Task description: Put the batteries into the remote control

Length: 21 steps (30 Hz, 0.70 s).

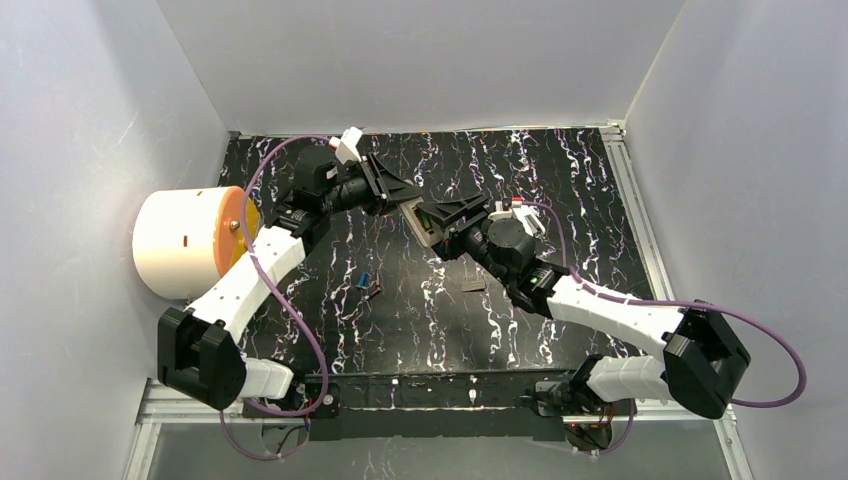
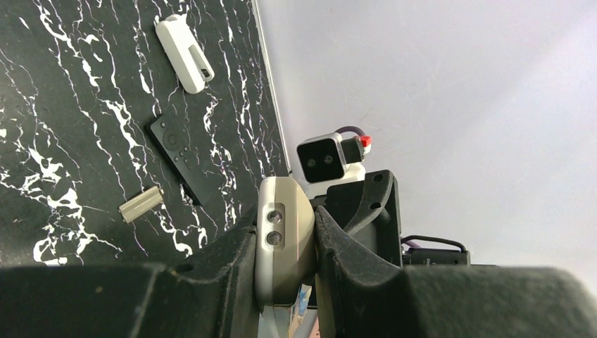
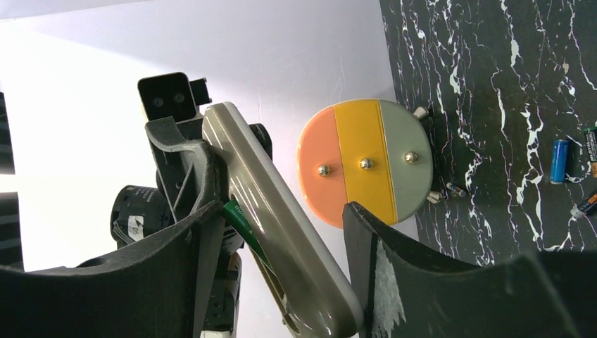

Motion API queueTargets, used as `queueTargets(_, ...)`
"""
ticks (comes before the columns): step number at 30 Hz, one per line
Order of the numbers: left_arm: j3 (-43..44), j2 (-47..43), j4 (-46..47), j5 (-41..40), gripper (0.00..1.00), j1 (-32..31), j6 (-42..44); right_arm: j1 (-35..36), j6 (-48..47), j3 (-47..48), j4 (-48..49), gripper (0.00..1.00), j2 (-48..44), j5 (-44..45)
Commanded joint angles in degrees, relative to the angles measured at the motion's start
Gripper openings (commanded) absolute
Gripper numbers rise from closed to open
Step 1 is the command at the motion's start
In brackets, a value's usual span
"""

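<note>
Three tiny batteries (image 1: 363, 282) lie close together on the black marbled table (image 1: 560, 180): a blue battery (image 3: 560, 160), a green battery (image 3: 590, 143) and a dark battery (image 3: 586, 206). Apart from them I see the rounded grey remote control (image 1: 425, 222) held off the table, the left gripper (image 2: 285, 246) clamped on its end. The right gripper (image 3: 274, 183) has its jaws either side of it, and I cannot tell whether they grip.

White tricolour-faced drum (image 1: 185, 243) at marbled table (image 1: 560, 170) edge
</note>
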Motion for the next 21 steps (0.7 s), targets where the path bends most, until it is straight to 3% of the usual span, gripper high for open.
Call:
queueTargets(1,-0.14,-1.59,-0.55,1.52,0.0,-0.17,0.63,-0.62,0.8,0.57,5.61,0.67,-0.06,-0.99)
queueTargets(8,0.29,-1.58,-1.08,1.56,0.0,-0.16,0.2,-1.01,0.3,0.39,5.89,0.57,0.41,-2.23)
queueTargets(17,2.25,-1.36,-2.56,2.63,0.0,-0.14,-1.22,-1.28,-2.33,-0.13,5.64,0.52,-0.36,-2.04)
queueTargets(18,2.38,-1.35,-2.62,2.66,0.0,-0.14,-1.24,-1.29,-2.72,-0.06,5.39,0.55,-0.5,-1.93)
queueTargets(21,2.69,-1.3,-3.1,2.52,0.0,-0.05,-0.45,-1.41,-4.11,-0.05,4.74,0.78,-1.51,-1.4)
